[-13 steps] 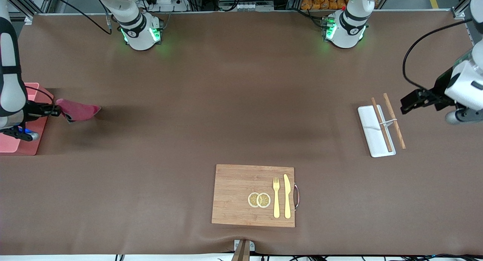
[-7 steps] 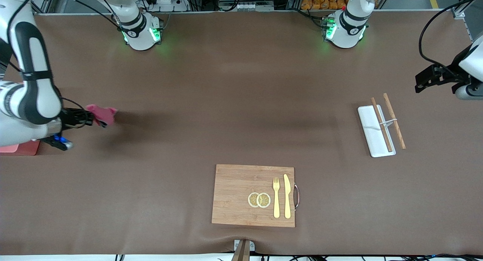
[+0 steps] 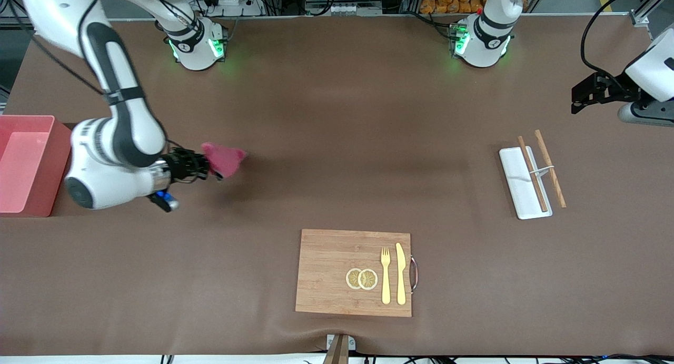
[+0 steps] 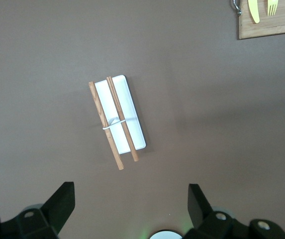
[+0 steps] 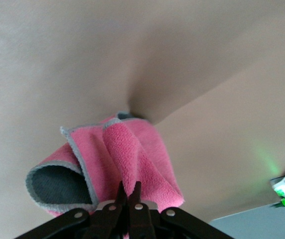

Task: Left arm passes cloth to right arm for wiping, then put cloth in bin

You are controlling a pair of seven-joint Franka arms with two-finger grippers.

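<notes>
My right gripper (image 3: 204,166) is shut on the crimson-pink cloth (image 3: 224,159) and holds it up over the bare brown table. In the right wrist view the cloth (image 5: 117,159) hangs bunched with a grey edge, pinched between the closed fingertips (image 5: 123,189). The pink bin (image 3: 26,164) stands at the right arm's end of the table. My left gripper (image 3: 578,98) is open and empty, raised over the left arm's end of the table; its fingers (image 4: 62,201) are spread wide.
A white tray (image 3: 522,182) with two brown chopsticks (image 3: 542,166) lies at the left arm's end; it also shows in the left wrist view (image 4: 120,112). A wooden cutting board (image 3: 337,272) with lemon slices, a yellow fork and a knife lies near the front camera.
My right arm has carried the cloth away from the bin toward the middle of the table. My left gripper has risen and drawn back from the tray.
</notes>
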